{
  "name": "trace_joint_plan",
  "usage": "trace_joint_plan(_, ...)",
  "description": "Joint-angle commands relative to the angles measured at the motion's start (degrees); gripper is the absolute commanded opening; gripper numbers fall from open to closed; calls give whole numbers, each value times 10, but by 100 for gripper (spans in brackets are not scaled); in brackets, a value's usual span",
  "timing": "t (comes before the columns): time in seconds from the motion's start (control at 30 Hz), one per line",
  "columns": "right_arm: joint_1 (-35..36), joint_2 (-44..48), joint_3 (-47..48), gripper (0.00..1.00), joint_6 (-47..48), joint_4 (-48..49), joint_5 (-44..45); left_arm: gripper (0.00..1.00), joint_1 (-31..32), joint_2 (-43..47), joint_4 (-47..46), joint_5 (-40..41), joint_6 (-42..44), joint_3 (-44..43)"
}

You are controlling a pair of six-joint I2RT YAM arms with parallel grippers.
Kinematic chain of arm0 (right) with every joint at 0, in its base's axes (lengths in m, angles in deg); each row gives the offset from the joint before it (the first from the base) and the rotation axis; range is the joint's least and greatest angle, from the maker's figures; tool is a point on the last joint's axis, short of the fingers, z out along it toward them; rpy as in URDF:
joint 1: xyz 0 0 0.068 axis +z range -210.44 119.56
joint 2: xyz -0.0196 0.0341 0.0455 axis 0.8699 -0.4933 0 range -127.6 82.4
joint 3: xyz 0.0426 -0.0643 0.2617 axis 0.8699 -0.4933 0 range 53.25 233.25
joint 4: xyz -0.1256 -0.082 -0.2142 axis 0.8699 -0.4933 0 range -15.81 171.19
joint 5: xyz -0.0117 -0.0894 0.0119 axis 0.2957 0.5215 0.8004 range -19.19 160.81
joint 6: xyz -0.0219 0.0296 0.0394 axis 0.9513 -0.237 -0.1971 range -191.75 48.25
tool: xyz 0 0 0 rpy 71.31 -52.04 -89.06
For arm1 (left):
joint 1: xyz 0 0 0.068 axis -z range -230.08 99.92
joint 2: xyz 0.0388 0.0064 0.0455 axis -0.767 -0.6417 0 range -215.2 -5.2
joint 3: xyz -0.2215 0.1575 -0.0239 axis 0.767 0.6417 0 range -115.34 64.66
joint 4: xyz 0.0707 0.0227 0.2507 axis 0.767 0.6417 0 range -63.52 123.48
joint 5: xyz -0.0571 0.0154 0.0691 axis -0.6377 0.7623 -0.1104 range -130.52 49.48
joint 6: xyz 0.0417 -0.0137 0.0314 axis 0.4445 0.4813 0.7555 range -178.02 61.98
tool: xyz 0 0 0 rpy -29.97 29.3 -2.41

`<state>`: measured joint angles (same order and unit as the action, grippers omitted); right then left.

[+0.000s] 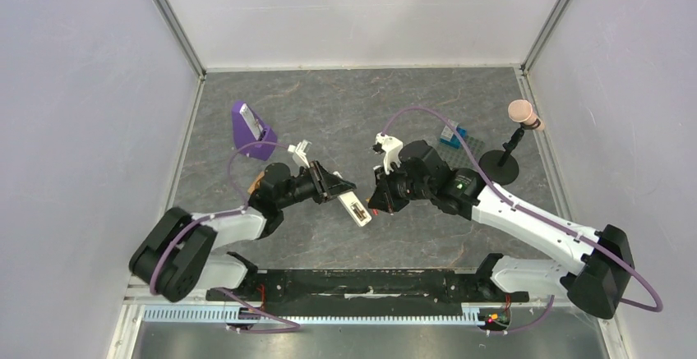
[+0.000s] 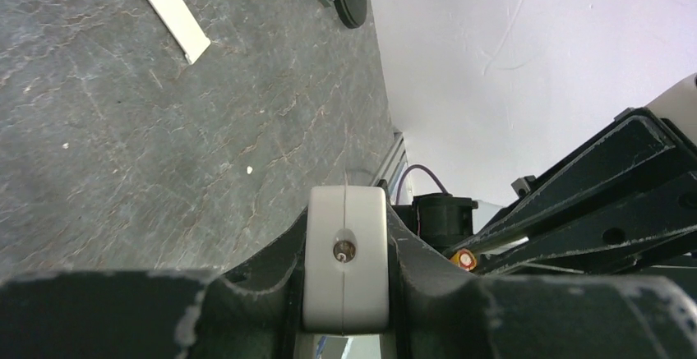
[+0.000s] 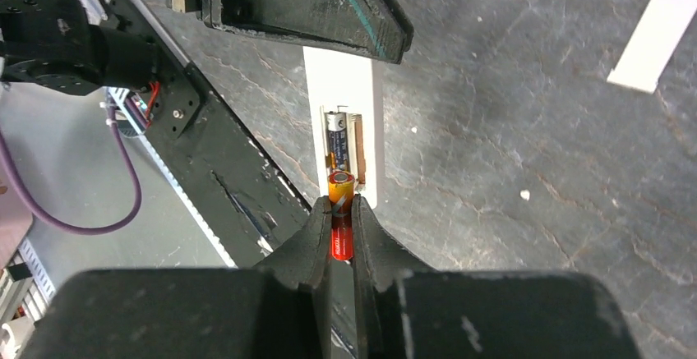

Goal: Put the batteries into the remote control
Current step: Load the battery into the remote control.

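My left gripper (image 1: 333, 185) is shut on the white remote control (image 1: 355, 209) and holds it off the table with its open battery bay facing up. The left wrist view shows the remote's end (image 2: 345, 260) clamped between the jaws. A dark battery (image 3: 334, 139) with a silvery tip lies in the bay of the remote (image 3: 374, 121). My right gripper (image 3: 341, 215) is shut on the red-orange battery (image 3: 340, 186), whose tip is at the bay's near end, beside the dark one. The right gripper also shows in the top view (image 1: 380, 199), next to the remote's free end.
A flat white strip (image 3: 653, 39) lies on the grey table, also in the left wrist view (image 2: 168, 10). A purple wedge stand (image 1: 251, 129) stands at the back left. A small blue object (image 1: 451, 135) and a black stand with a round base (image 1: 501, 164) are at the back right.
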<state>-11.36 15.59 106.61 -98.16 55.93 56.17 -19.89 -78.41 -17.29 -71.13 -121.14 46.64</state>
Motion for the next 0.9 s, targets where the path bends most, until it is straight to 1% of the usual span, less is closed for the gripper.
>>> trace_joint_plan(0.0,14,-9,8,0,-26,-37,55,2,19,-61,-153,-4,-57,-12)
trace_joint_plan(0.27,28,-30,28,0,-21,-73,99,2,38,-164,-262,-10,-102,-34)
trace_joint_plan(0.43,49,-43,43,0,-20,-76,141,2,43,-198,-308,-10,-124,-44)
trace_joint_plan(0.5,51,-46,44,0,-23,-75,143,2,45,-203,-311,-8,-127,-45)
trace_joint_plan(0.63,59,-48,49,0,-22,-74,184,2,45,-196,-299,-7,-118,-39)
trace_joint_plan(0.87,67,-49,54,0,-7,-66,206,2,46,-196,-291,-9,-117,-41)
